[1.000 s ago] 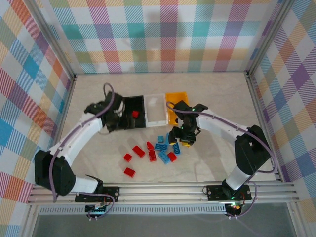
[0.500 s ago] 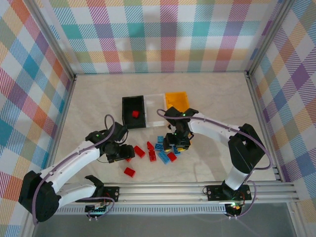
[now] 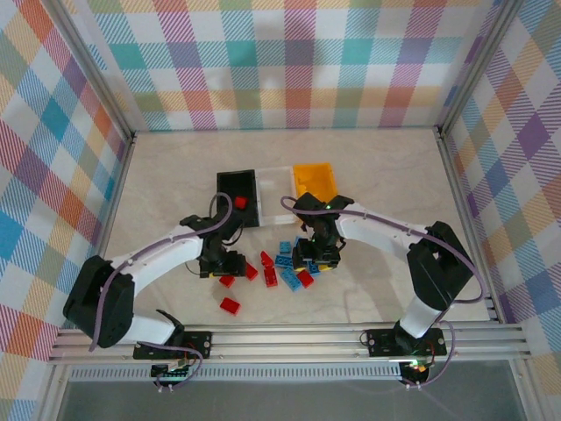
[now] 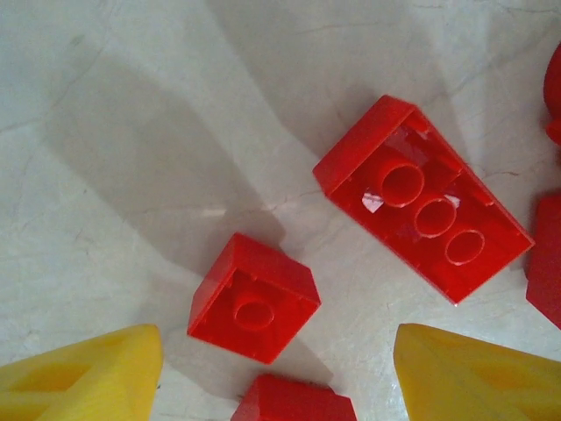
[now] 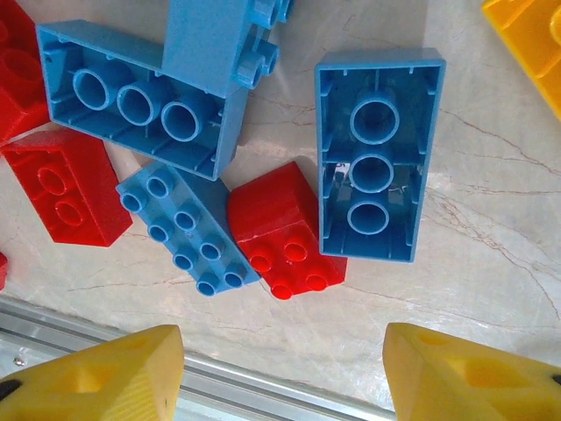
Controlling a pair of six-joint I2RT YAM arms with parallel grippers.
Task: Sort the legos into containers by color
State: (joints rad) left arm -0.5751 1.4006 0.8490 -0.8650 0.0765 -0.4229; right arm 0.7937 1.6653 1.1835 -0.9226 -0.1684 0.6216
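Observation:
Three containers stand in a row: black bin [image 3: 230,186] holding one red lego [image 3: 240,203], white bin [image 3: 274,186], orange bin [image 3: 314,180]. Loose red legos [image 3: 230,305] and blue legos [image 3: 286,260] lie in front of them. My left gripper [image 3: 219,261] hangs open low over the red ones. In the left wrist view its yellow fingers [image 4: 88,377] flank a small upside-down red brick [image 4: 254,298] and another red brick [image 4: 294,402]; a long red brick [image 4: 425,210] lies beyond. My right gripper [image 3: 317,254] is open over blue bricks [image 5: 372,158] and a red brick [image 5: 285,232].
Checkered walls close in the table on three sides. An aluminium rail [image 3: 289,338] runs along the near edge and appears between the right fingers [image 5: 219,386]. A yellow piece [image 5: 526,35] sits at the top right of the right wrist view.
My left gripper swung from the black bin down to the red bricks at the front left. The right gripper shifted slightly toward the near edge over the blue pile.

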